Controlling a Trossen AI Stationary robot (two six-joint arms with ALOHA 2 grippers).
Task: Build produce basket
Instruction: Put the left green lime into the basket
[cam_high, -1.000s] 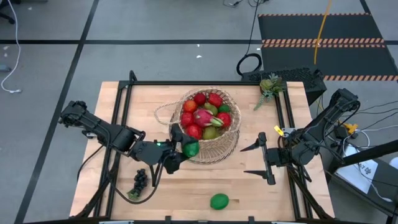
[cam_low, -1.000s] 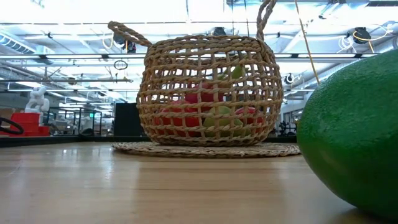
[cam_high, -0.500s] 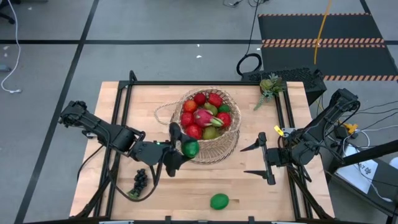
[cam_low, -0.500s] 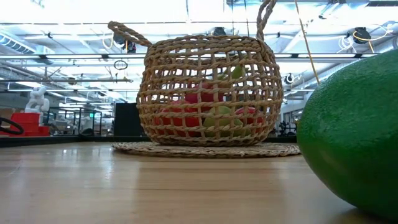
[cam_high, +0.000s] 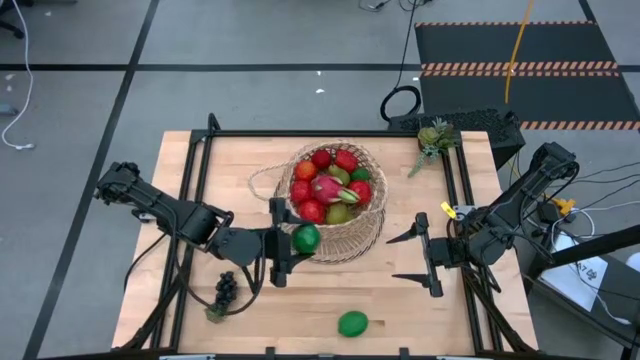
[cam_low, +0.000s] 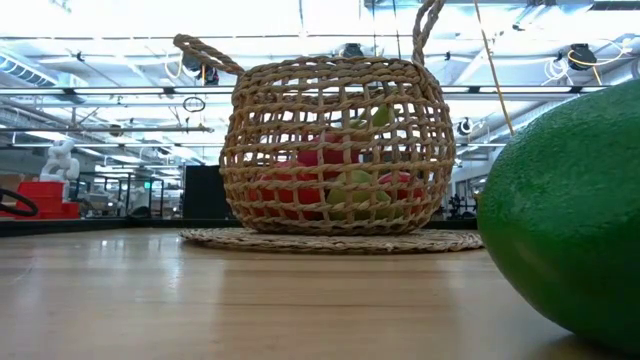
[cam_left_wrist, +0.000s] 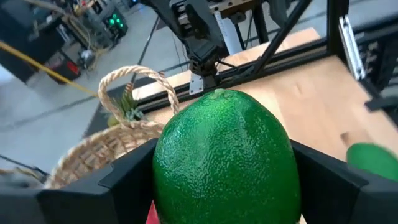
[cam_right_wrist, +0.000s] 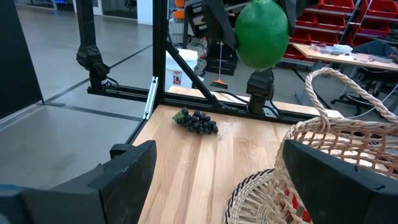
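The tan wicker basket (cam_high: 340, 205) stands mid-table on a round woven mat, holding red round fruits, a pink dragon fruit and green ones; the low view shows it too (cam_low: 335, 150). My left gripper (cam_high: 300, 240) is shut on a green lime (cam_high: 306, 238) above the basket's near left rim. A second lime (cam_high: 352, 323) lies near the front edge and fills the right of the low view (cam_low: 570, 220). Dark grapes (cam_high: 226, 290) lie at the front left. My right gripper (cam_high: 420, 256) is open and empty, right of the basket. My left gripper pinches the lime between its two fingers, one on each side of its widest part (cam_left_wrist: 163, 168). The fingers come level from the table's left. The lime is lifted clear, well above the table in the right wrist view (cam_right_wrist: 261, 34), beside the basket's rim (cam_left_wrist: 93, 155).
A small green leafy toy (cam_high: 432, 138) lies at the far right corner. A black frame (cam_high: 200, 180) runs along the table's edges. The basket's thin handle (cam_left_wrist: 134, 78) arches on its left side. Bare wood lies in front of the basket.
My left gripper has turned a little at its wrist while holding the lime, which stays over the basket's near left rim.
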